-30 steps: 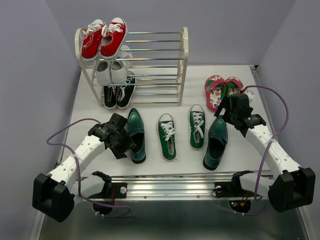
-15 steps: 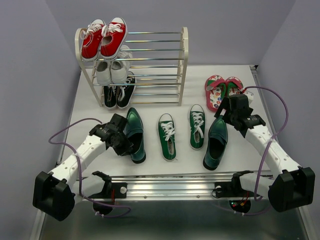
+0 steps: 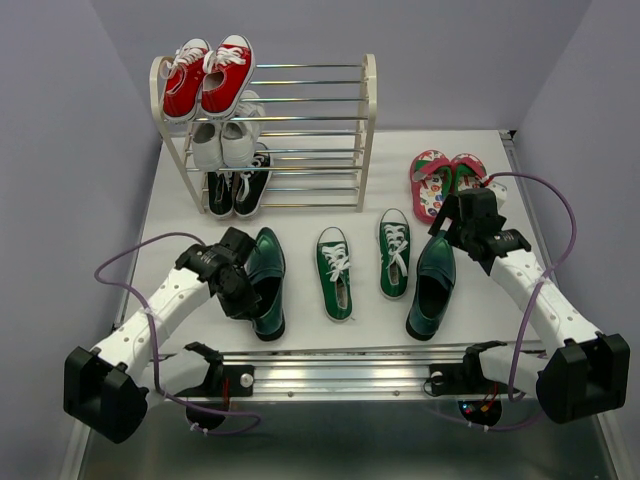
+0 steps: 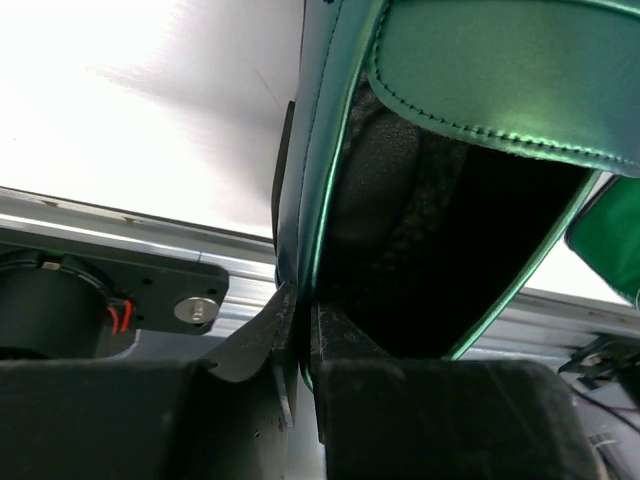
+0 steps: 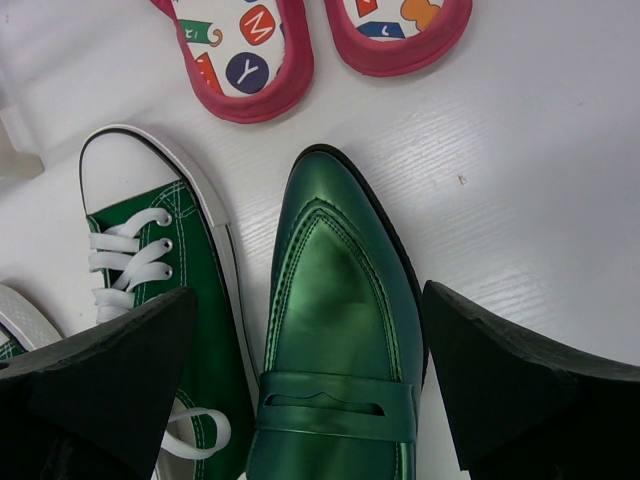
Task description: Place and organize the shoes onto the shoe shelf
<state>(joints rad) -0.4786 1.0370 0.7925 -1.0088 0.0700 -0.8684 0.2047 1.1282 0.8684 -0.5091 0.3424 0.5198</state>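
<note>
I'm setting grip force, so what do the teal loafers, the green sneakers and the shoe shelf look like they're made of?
Teal loafers: leather or faux leather, glossy; sheen and stitched strap show it. Green sneakers: matte woven cloth, likely canvas, with white rubbery-looking toe caps. Shoe shelf: cream side frames, perhaps plastic or painted wood; thin rods gleam like metal.

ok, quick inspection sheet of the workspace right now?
Surface: white table, no spills seen.
Job's things: shoe shelf at the back; left teal loafer, right teal loafer, green sneakers, flip-flops off it, in front.
Clutter: red sneakers, white sneakers, black sneakers on the shelf's left end, top to bottom.
Grippers: left gripper shut on left teal loafer's side wall; right gripper open above right teal loafer.
Cables: purple cables loop beside both arms.
Surroundings: lavender walls; nothing else seen.
</note>
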